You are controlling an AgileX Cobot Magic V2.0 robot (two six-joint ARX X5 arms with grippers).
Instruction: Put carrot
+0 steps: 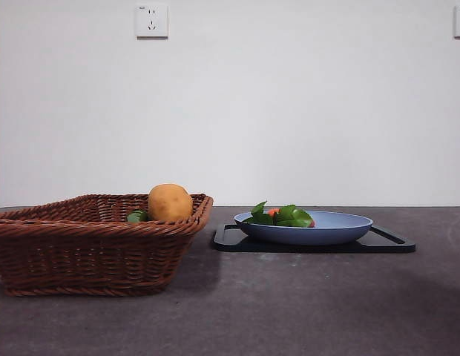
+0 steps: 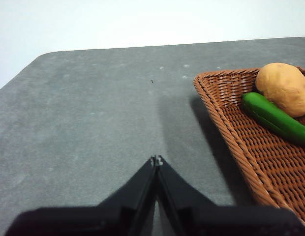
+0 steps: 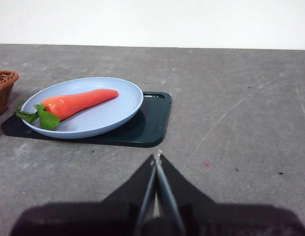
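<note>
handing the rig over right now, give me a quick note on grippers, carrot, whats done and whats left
Left gripper: shut, empty, hovering over bare table beside the basket.
Right gripper: shut, empty, hovering over the table short of the tray.
Carrot: lying in the blue plate, which sits on the dark tray, leaves over the rim.
Basket holds the potato and a green vegetable.
Done: carrot appears placed on the plate, both arms clear.
Left: nothing obvious; confirm the plate is the intended goal.
</note>
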